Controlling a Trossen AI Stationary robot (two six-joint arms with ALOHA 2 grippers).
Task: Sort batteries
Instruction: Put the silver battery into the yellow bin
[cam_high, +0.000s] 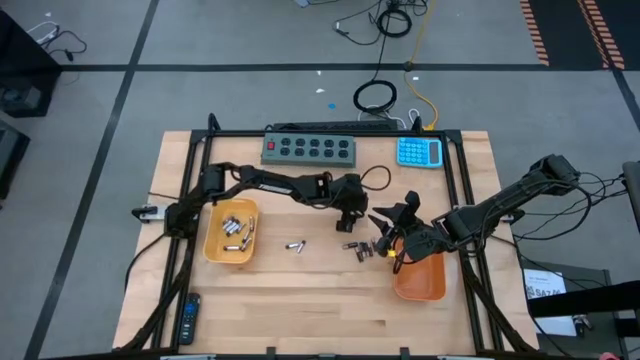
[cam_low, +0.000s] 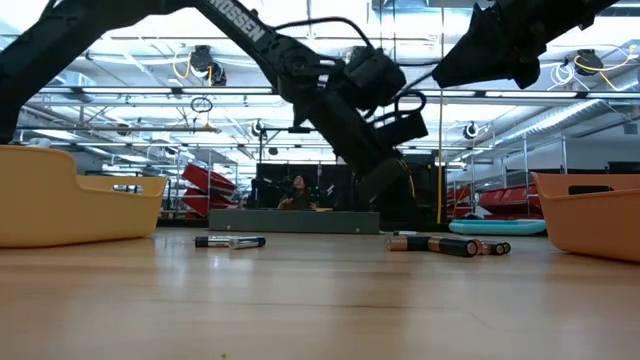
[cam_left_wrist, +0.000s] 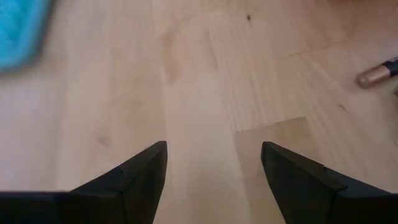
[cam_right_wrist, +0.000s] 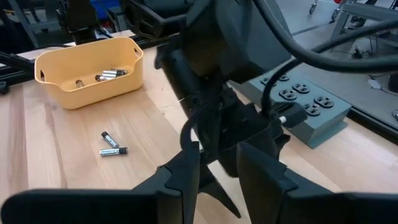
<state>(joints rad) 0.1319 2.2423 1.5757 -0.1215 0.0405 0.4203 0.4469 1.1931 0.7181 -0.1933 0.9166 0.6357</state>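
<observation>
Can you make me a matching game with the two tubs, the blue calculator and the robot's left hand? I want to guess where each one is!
Things:
1. yellow tub
2. orange tub
3. blue calculator
4. left hand

Places or states:
A. far edge of the table, beside the grey power strip
B. open, above bare wood mid-table
C. left side, silvery batteries inside
D. right side, under the right hand

Pairs: 1-C, 2-D, 3-A, 4-B

The left arm (cam_low: 240, 35) reads "ROSSEN".
</observation>
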